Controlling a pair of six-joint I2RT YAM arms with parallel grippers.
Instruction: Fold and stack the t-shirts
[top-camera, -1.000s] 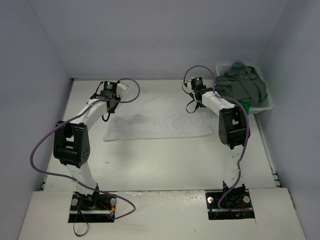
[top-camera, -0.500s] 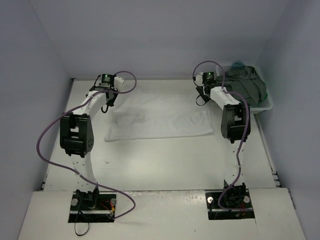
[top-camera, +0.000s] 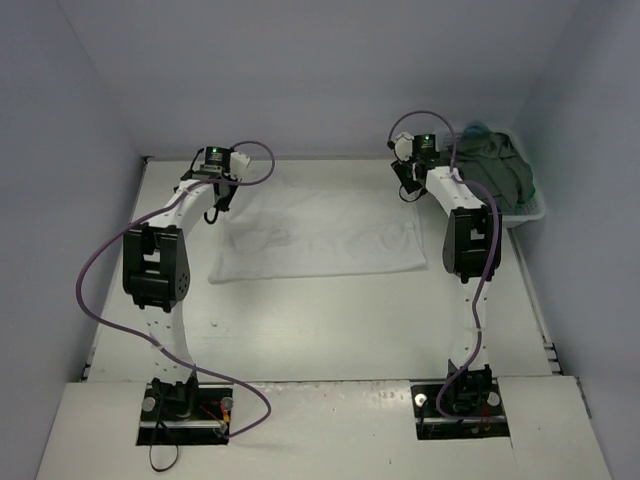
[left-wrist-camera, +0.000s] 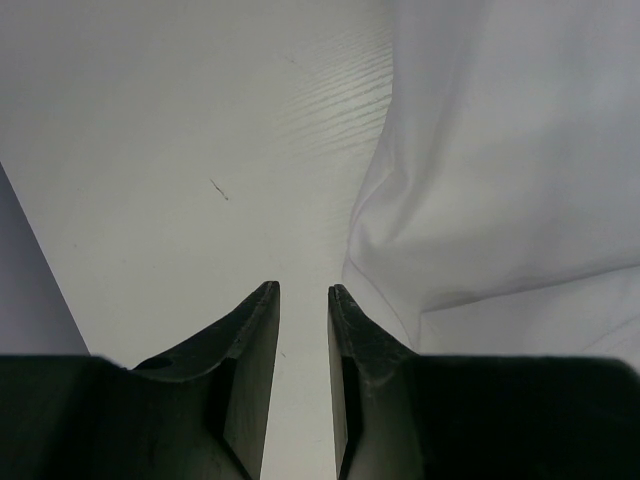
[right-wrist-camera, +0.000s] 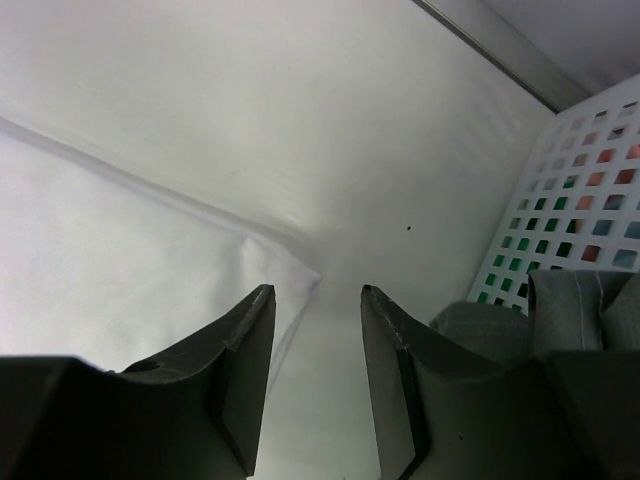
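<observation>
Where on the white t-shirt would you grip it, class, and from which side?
Grip the white t-shirt at its far right corner, coming low from the basket side: the shirt lies flat on the table, and that corner's thin edge points outward, uncovered.

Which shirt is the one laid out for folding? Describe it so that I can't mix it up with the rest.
Start at the white table. On its far half, about mid-width, a white t-shirt lies spread flat. It is the only garment on the tabletop; the others, with a dark grey shirt on top, are heaped in the white lattice basket at the far right corner.
</observation>
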